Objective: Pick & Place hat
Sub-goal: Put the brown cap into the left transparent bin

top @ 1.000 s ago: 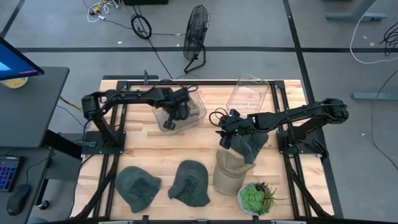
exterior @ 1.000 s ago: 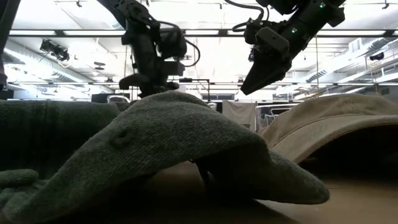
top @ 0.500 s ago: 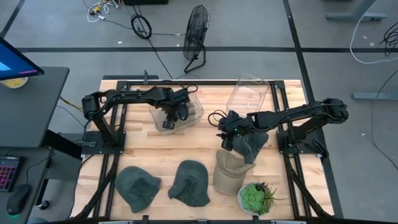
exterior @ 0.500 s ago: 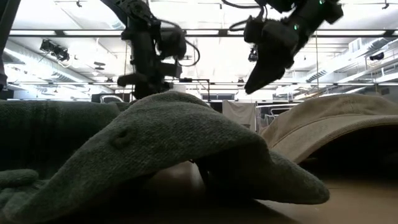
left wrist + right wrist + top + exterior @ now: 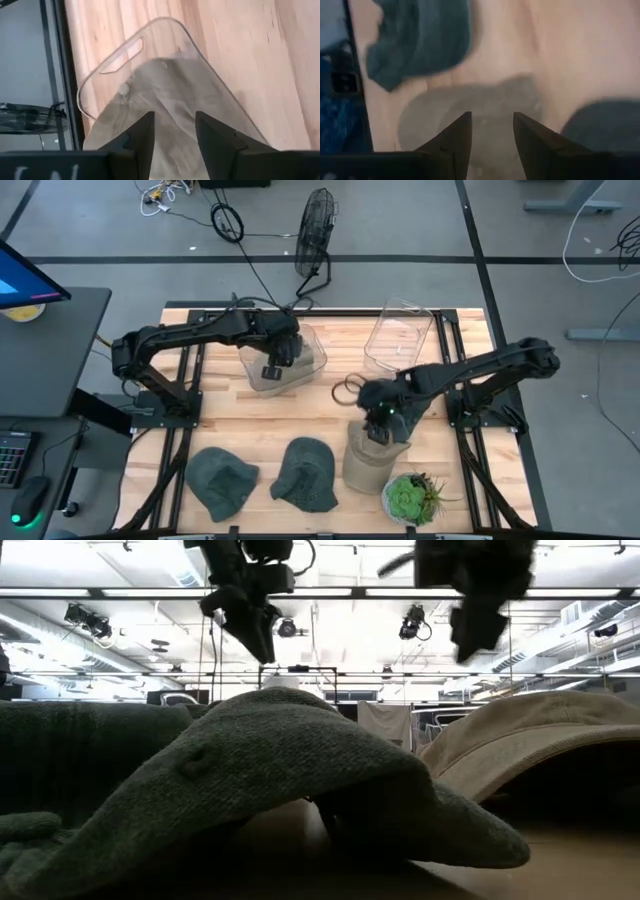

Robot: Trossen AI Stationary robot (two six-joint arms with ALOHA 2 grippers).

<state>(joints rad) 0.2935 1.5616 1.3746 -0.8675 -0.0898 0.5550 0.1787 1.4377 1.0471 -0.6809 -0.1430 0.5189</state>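
A beige hat (image 5: 283, 368) lies inside a clear bin (image 5: 312, 350) at the far left. My left gripper (image 5: 272, 370) hangs open above it, fingers pointing down on either side of nothing (image 5: 174, 131). A second beige hat (image 5: 368, 460) rests crown up on the table at the near right. My right gripper (image 5: 380, 425) hovers open over it (image 5: 491, 131). Two green hats (image 5: 220, 480) (image 5: 305, 473) lie along the near edge. Another dark hat (image 5: 600, 130) shows beside the beige one in the right wrist view.
A second clear bin (image 5: 400, 335) lies tilted at the far middle. A potted succulent (image 5: 410, 498) stands at the near right corner, close to the beige hat. Bare wood shows between the bins and the row of hats. A fan (image 5: 315, 240) stands on the floor beyond the table.
My left gripper has risen out of the bin, and the beige hat stays inside. My right gripper has gone toward the table's near edge and now hangs over the beige hat at the near right.
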